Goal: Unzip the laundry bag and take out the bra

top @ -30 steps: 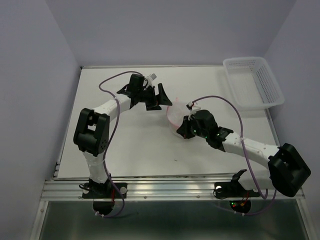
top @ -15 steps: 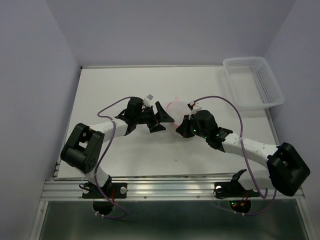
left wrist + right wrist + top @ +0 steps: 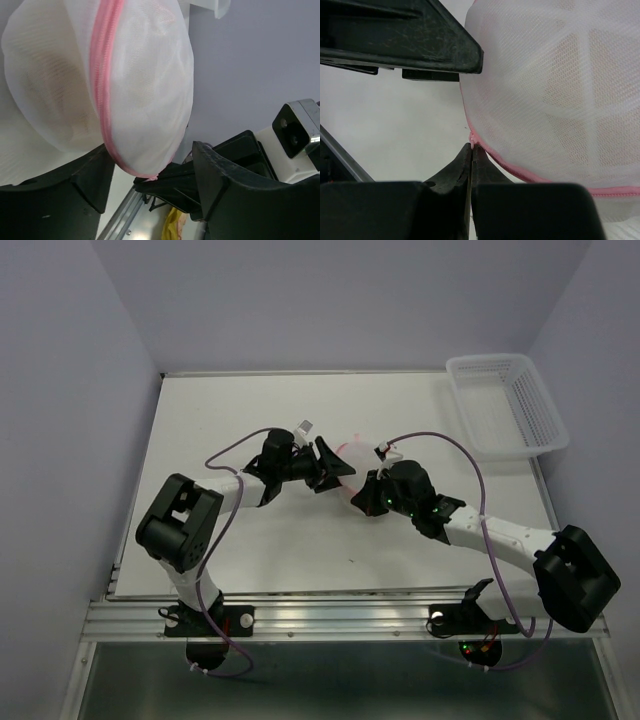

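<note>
The laundry bag [image 3: 354, 454] is a round white mesh pouch with a pink zipper rim, standing on edge at mid-table. The tan bra [image 3: 52, 92] shows faintly through the mesh, also in the right wrist view [image 3: 565, 85]. My right gripper [image 3: 366, 496] is shut on the pink zipper pull [image 3: 471, 144] at the bag's [image 3: 555, 100] rim. My left gripper [image 3: 332, 468] is open, its jaws straddling the bag's [image 3: 135, 85] end near the pull; whether its fingers [image 3: 220, 185] touch the mesh I cannot tell.
A white lattice plastic basket [image 3: 540, 405] stands at the back right corner. Purple cables loop over both arms. One finger of the left gripper [image 3: 420, 35] crosses the top of the right wrist view.
My left arm has swung from the back of the table toward the bag, and its open gripper now sits against the bag's left side. The right gripper has held its place.
</note>
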Controlling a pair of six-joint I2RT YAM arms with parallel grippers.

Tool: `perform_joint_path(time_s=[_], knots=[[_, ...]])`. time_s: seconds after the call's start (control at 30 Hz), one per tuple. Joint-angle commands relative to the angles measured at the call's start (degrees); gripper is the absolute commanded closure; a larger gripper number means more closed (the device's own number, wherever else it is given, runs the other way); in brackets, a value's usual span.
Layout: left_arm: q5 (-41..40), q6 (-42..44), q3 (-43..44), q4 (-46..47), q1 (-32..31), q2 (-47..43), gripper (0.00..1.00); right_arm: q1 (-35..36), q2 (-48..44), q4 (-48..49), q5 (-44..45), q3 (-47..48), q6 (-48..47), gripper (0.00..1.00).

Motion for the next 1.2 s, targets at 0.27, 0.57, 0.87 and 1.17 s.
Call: perform_joint_path(time_s=[0.27, 0.57, 0.87, 1.17], knots=[[0.9, -0.2, 2.4, 3.3, -0.7, 0.3, 0.98, 0.2, -2.0, 3.0, 0.4, -0.8, 0.0, 0.99], [4.3, 0.8, 3.0, 3.3, -0.2, -1.3, 1.0, 0.2, -1.9, -3.8, 5.4, 0.6, -2.7, 0.99], [10.8, 5.6, 4.9, 2.8, 2.7, -0.8, 1.0, -6.4, -3.6, -8.1, 4.1, 1.0, -3.7, 0.99], [10.9, 26.4, 14.8, -19.3, 5.3, 0.1, 1.0, -14.3, -4.1, -11.3, -1.6, 2.8, -11.3, 0.99]])
